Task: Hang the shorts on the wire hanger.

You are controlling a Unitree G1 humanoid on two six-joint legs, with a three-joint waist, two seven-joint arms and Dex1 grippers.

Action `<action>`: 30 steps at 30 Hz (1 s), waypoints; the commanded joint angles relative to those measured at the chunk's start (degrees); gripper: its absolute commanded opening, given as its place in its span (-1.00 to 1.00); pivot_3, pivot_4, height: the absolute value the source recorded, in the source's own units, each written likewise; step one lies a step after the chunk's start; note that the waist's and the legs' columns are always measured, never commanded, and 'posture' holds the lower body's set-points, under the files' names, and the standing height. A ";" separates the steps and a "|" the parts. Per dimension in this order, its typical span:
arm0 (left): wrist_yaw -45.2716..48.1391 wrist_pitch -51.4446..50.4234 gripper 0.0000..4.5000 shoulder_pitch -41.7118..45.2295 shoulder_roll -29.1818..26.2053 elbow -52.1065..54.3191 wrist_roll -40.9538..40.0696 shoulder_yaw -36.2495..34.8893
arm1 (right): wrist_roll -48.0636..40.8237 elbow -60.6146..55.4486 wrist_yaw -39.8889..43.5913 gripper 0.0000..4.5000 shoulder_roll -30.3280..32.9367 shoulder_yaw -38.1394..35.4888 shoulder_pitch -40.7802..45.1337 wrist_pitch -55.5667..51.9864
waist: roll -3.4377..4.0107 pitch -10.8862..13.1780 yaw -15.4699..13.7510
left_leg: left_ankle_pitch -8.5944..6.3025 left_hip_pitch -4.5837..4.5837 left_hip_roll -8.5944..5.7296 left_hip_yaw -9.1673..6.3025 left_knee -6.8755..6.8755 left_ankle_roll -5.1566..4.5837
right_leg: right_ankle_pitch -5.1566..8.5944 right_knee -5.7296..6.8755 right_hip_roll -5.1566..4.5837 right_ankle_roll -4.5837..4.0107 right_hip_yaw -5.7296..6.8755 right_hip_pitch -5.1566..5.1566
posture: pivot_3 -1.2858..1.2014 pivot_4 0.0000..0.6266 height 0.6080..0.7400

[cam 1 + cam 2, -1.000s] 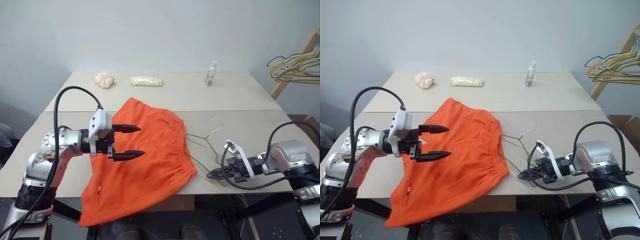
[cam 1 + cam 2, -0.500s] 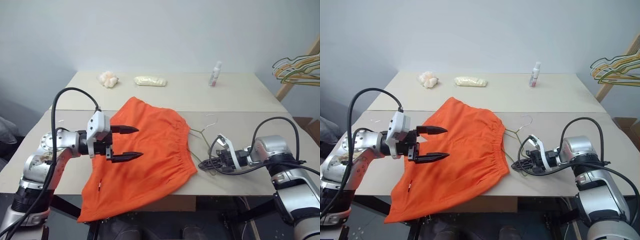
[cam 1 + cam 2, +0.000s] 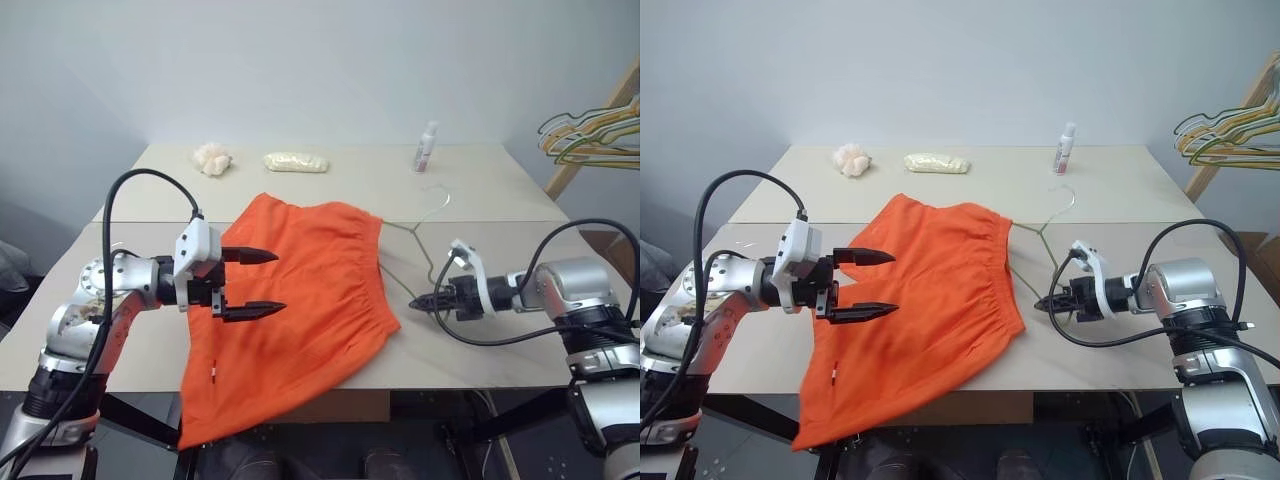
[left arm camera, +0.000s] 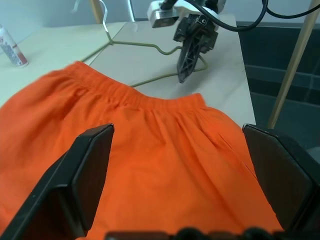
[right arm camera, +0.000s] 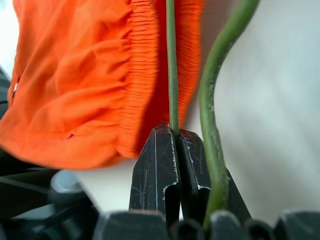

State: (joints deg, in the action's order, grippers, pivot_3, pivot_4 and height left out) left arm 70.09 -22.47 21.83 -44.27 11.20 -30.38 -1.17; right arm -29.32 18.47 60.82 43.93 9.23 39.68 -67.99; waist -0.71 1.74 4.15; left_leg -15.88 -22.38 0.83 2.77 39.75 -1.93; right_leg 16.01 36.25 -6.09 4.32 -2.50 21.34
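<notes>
The orange shorts (image 3: 300,300) lie spread on the table, one end hanging over the near edge and the gathered waistband (image 3: 378,270) facing right. The thin olive wire hanger (image 3: 415,235) lies just right of the waistband, its hook (image 3: 440,195) pointing away from me. My right gripper (image 3: 418,301) is shut on the hanger's wire (image 5: 171,70) beside the waistband. My left gripper (image 3: 262,282) hovers open over the left part of the shorts, its fingers (image 4: 87,170) spread wide with nothing between them.
At the table's far side sit a small bottle (image 3: 425,147), a pale yellow bundle (image 3: 295,161) and a white lump (image 3: 210,158). A bunch of coloured hangers (image 3: 590,135) hangs on a wooden stand at the right, off the table.
My right gripper has moved away from the near edge with the hanger, which has swung so its hook now points farther back. The left gripper has stayed put. The camera shifted slightly.
</notes>
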 commanded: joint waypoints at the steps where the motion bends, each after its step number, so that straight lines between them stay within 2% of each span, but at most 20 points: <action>1: 1.21 2.14 0.99 3.17 -0.35 -2.38 0.91 -0.34 | 0.76 -7.56 -2.71 -1.00 -1.33 -2.73 2.74 4.74 | 0.00 0.00 0.08 | 0.00 -0.01 0.00 0.00 0.00 0.00 | 0.00 0.00 0.00 0.00 0.00 0.01 | -0.06 -1.00 1.00; 6: 3.26 5.44 0.99 8.22 -1.59 -7.68 2.97 -1.12 | 7.83 -18.62 -6.58 -1.00 -2.78 2.13 2.26 15.23 | 0.00 0.00 0.13 | 0.00 -0.08 0.00 0.02 0.01 0.01 | 0.00 0.05 0.00 0.00 -0.02 0.14 | -0.06 -1.00 1.00; 10: 6.48 7.98 0.99 14.29 -4.09 -13.67 4.25 -1.87 | 10.14 -25.37 -6.41 -1.00 -3.31 5.09 2.03 18.86 | 0.00 0.00 0.16 | 0.02 -0.29 -0.01 0.02 0.07 0.03 | 0.00 0.14 0.00 0.00 -0.01 0.36 | -0.06 -1.00 1.00; 13: 12.23 11.00 0.99 19.44 -7.47 -18.85 5.02 -1.55 | 13.49 -29.01 -6.10 -1.00 -2.56 8.66 1.90 21.82 | 0.00 0.00 0.53 | 0.08 -0.70 -0.04 0.02 0.19 0.11 | 0.00 0.77 0.00 0.00 -0.04 0.90 | -0.06 -1.00 1.00; 17: 16.98 16.25 0.99 25.44 -9.17 -25.57 8.13 0.27 | 16.03 -30.54 -4.89 -1.00 -1.95 11.25 2.43 23.47 | 0.00 0.00 1.53 | 0.13 -0.79 -0.06 0.01 0.21 0.19 | 0.01 0.72 0.00 0.01 0.02 0.91 | -0.06 -1.00 1.00; 24: 22.00 28.21 0.99 33.23 -5.81 -38.73 16.87 7.18 | 18.63 -32.07 -2.00 -1.00 -0.91 13.65 3.83 23.85 | -0.01 -0.01 2.29 | 0.12 -0.75 -0.04 0.01 0.23 0.15 | 0.02 0.77 0.02 0.03 0.01 0.89 | -0.07 -1.00 1.00; 30: 22.34 36.73 0.99 38.68 0.14 -49.50 23.00 14.45 | 18.26 -33.40 0.26 -1.00 -0.20 13.71 4.93 21.70 | -0.02 -0.01 3.03 | 0.10 -0.84 -0.04 -0.03 0.33 0.12 | 0.02 0.76 0.02 0.03 0.03 0.90 | -0.08 -1.00 1.00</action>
State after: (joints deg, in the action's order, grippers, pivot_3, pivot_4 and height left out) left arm 92.21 12.11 57.82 -44.06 -36.77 -8.17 12.40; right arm -10.90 -12.65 60.36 42.97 24.17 42.49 -45.85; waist -0.73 1.73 7.18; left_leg -15.78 -23.23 0.79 2.73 40.09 -1.82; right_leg 16.03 37.01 -6.07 4.35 -2.48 22.25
